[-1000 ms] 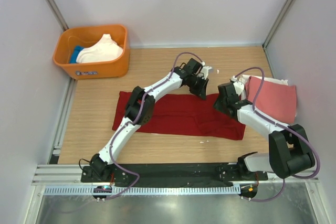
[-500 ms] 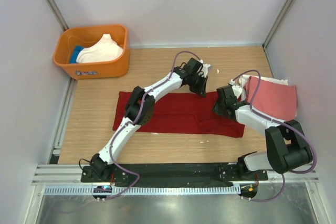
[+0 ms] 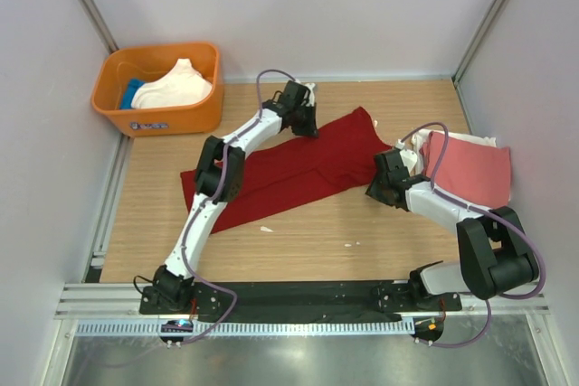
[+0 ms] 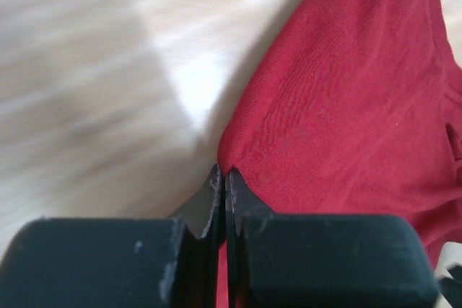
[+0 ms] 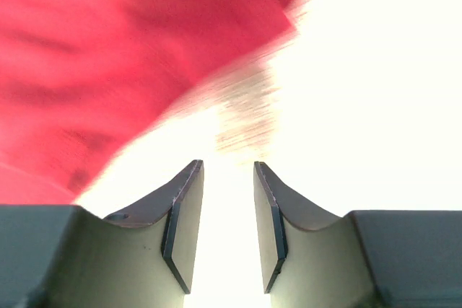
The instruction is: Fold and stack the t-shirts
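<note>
Right wrist view blown out and blurred; table (image 3: 317, 241) barely readable there. Jaws of right gripper (image 5: 227, 171) stood parted, nothing between. The left gripper (image 4: 222, 178) was pinched closed on the edge of the dark red t-shirt (image 3: 289, 169). Since the earlier frame it had swung far-left, dragging the shirt diagonal across mid-table.

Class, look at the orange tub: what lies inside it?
In the tub, a cream shirt lies on top, with a blue shirt showing at its left. Anything beneath them is covered.
</note>
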### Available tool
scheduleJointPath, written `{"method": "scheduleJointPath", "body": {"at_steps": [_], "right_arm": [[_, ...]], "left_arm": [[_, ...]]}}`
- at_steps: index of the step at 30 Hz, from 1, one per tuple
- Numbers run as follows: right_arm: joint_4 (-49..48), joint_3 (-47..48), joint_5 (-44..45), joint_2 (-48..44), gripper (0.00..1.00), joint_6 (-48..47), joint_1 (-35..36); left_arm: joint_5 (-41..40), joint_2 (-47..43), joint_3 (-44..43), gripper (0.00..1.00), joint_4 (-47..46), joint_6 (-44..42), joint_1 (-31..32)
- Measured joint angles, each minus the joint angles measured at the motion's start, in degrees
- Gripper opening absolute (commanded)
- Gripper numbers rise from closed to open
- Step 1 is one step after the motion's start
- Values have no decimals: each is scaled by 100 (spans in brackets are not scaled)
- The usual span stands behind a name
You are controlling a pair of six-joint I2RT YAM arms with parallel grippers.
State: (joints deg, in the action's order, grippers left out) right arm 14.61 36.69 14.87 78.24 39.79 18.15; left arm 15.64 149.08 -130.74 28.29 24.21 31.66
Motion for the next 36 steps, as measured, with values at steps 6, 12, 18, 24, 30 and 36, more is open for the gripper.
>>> {"method": "scheduleJointPath", "body": {"at_steps": [6,12,18,24,30,36], "right_arm": [[94,114,-22,24,48,-26,0],[-85,894,-459,538,45,-170,9],[-267,1578,-962,1340,32,-260,238],[-295,1672,-1123,1646,33,-219,511],[-326,1825,-1139,1816,34,-146,686],[-374,1882,-1115,2044,8,-44,737]], "left_arm": [[-262,-350,616,0,-267,90,-424],[-481,-385,649,0,-291,83,-400],[-581,-387,647,0,-293,83,-391],[-590,-387,647,0,-291,79,-402],[-597,-387,643,0,-286,81,-426],[-599,-387,640,0,-282,76,-444]]}}
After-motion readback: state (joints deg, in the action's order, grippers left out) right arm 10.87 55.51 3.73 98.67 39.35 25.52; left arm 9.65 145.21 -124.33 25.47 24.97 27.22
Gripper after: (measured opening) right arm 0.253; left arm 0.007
